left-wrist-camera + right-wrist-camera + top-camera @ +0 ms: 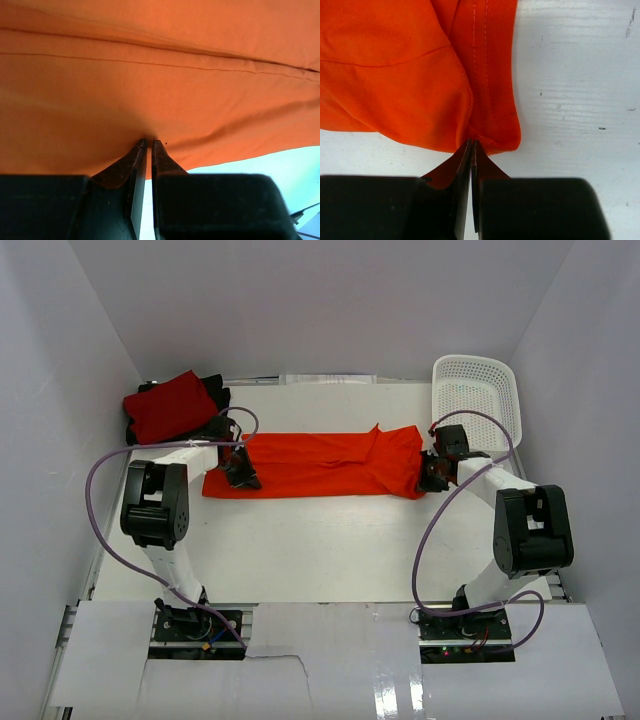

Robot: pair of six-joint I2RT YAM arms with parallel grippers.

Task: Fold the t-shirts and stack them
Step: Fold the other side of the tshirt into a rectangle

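The bright orange cloth t-shirt (320, 465) is showing plain colour; the folded crimson red cloth t-shirt (168, 408) is looking darker; the white perforated plastic basket (500, 390) is showing gridded holes.

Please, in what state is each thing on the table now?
orange shirt: folded to a long strip, flat, both ends pinched.
red shirt: folded, on the black shirt.
black shirt: mostly hidden under it.
basket: upright.
left gripper: shut on orange shirt.
right gripper: shut on orange shirt.
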